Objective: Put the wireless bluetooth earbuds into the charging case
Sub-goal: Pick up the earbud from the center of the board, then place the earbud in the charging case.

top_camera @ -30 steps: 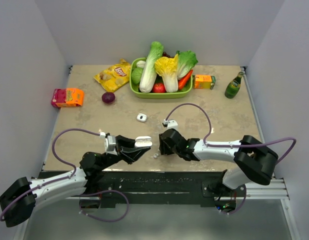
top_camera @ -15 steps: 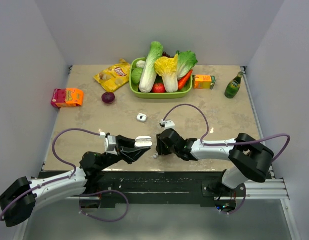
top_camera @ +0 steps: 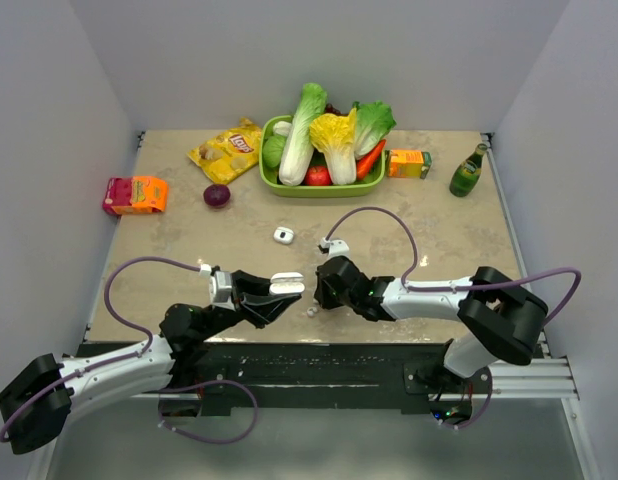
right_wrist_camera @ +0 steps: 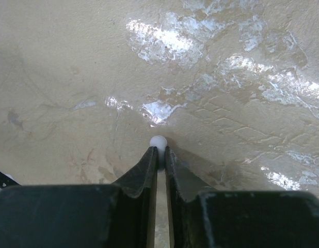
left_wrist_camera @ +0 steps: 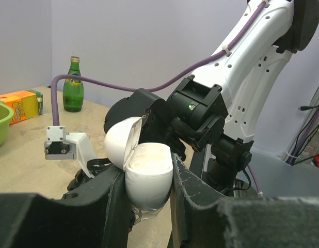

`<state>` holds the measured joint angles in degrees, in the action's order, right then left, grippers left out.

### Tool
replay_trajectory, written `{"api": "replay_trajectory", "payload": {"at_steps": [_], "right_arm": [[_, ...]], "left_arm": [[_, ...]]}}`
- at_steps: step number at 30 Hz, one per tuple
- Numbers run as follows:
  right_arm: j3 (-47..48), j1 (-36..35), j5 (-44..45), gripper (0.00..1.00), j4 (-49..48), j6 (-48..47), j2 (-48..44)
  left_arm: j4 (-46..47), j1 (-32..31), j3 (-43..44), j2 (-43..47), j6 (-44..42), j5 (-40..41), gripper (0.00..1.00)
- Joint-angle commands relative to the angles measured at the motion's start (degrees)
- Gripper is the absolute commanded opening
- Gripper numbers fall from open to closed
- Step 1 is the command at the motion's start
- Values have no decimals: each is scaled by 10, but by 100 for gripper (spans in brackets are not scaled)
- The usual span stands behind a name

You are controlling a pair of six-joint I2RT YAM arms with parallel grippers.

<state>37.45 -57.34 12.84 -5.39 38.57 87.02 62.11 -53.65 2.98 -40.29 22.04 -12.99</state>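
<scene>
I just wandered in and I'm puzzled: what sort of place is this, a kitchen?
Probably a robotics test booth, not a kitchen. A left arm and a right arm are bolted at the near edge of the table, grey walls box it in, and the vegetables in the green basket look like props.

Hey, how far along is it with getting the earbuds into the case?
Done: the charging case is open and clamped in the left gripper. In hand: the right gripper pinches one earbud on the table. Left: lifting and seating it. Whether any bud is already inside cannot be told.
</scene>
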Motion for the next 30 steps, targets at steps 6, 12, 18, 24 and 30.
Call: {"api": "replay_trajectory", "payload": {"at_steps": [6, 12, 18, 24, 30], "right_arm": [[6, 1, -1, 11, 7, -3, 18], [-8, 1, 30, 0, 18, -8, -54], [44, 1, 95, 0, 158, -79, -235], [155, 0, 28, 0, 268, -226, -367], [224, -7, -161, 0, 326, -328, -408]], "left_arm": [[36, 0, -77, 6, 10, 6, 0], [33, -1, -78, 11, 10, 8, 0], [18, -1, -65, 15, 6, 19, 0], [61, 0, -68, -33, 13, 7, 0], [179, -1, -70, -100, 34, -87, 0]]}}
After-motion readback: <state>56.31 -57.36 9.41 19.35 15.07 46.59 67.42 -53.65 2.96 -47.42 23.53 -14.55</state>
